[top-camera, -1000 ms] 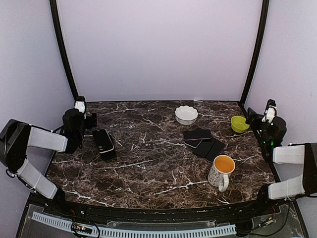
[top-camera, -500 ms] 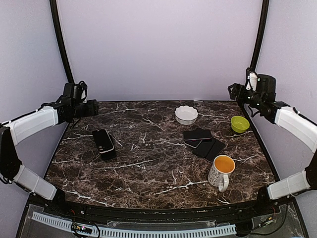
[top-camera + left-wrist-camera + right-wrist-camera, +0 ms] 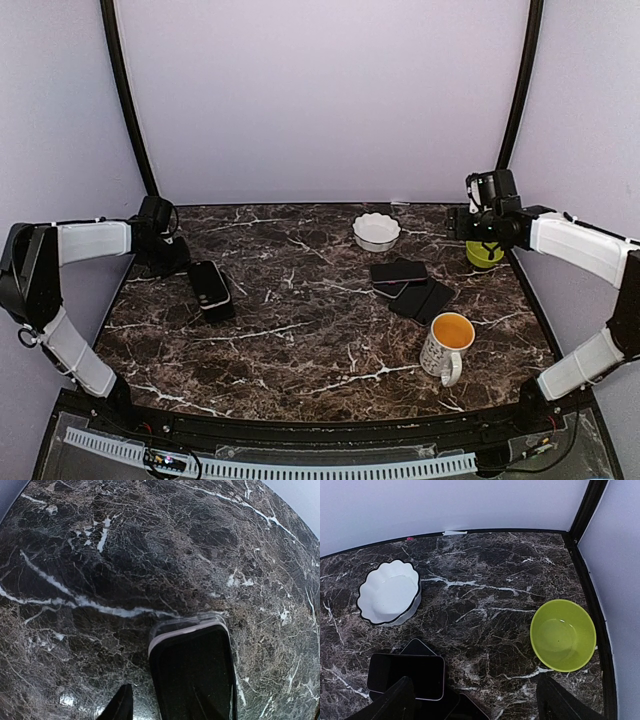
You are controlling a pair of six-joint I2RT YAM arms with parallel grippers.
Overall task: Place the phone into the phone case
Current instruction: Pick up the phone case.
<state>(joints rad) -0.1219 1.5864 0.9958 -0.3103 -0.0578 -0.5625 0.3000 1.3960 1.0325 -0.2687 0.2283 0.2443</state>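
Note:
The phone case (image 3: 210, 290) lies flat at the left of the marble table, dark with a clear rim. In the left wrist view its end (image 3: 192, 675) fills the lower middle. My left gripper (image 3: 163, 256) hovers low just behind and left of it, jaws apart, one finger (image 3: 120, 706) showing left of the case, nothing gripped. A black phone (image 3: 399, 271) with a pale edge lies on top of other dark slabs (image 3: 422, 298) at the right. My right gripper (image 3: 484, 230) hangs open above the table between phone (image 3: 406, 676) and green bowl, empty.
A white fluted bowl (image 3: 376, 231) stands at the back centre and shows again (image 3: 389, 592) in the right wrist view. A green bowl (image 3: 484, 250) sits by the right edge. A mug (image 3: 446, 345) with an orange inside stands near the front right. Black frame posts (image 3: 125, 95) flank the table.
Both arms swung up from their low rest and came back down: the left one to the table beside the case, the right one over the green bowl and the phones.

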